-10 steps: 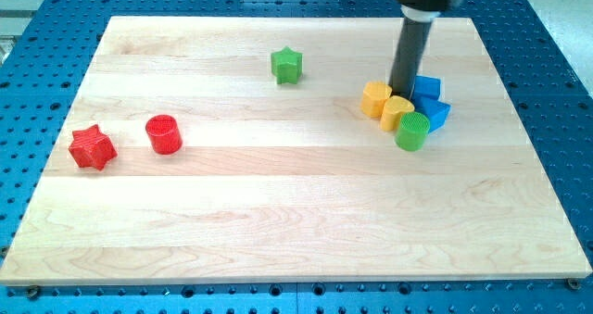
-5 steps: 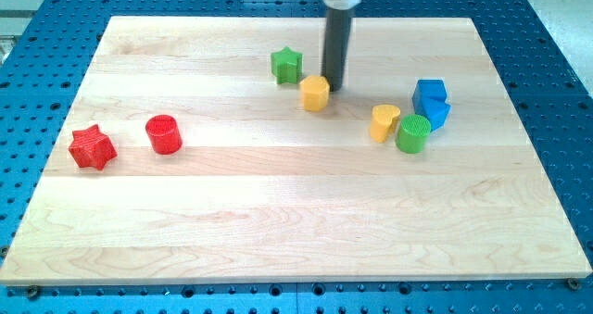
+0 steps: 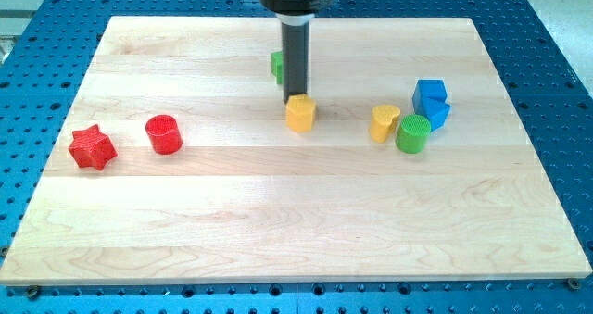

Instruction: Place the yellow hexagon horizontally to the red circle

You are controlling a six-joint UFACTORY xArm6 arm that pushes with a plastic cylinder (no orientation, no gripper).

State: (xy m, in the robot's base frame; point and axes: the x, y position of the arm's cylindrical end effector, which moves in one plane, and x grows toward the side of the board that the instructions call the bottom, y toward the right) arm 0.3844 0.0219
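The yellow hexagon [image 3: 300, 114] lies near the middle of the wooden board [image 3: 278, 221]. My tip [image 3: 294, 97] touches its upper edge, just above it in the view. The red circle [image 3: 164, 134] stands far to the view's left, slightly lower than the hexagon. The rod hides most of the green star [image 3: 277, 66] behind it.
A red star [image 3: 92, 147] lies left of the red circle. At the view's right sit a second yellow block [image 3: 384, 123], a green cylinder [image 3: 412, 133] and two blue blocks [image 3: 431, 102] close together.
My tip has pushed the yellow hexagon out of the right cluster, left across the board, and now slightly down and left, moving in front of the green star.
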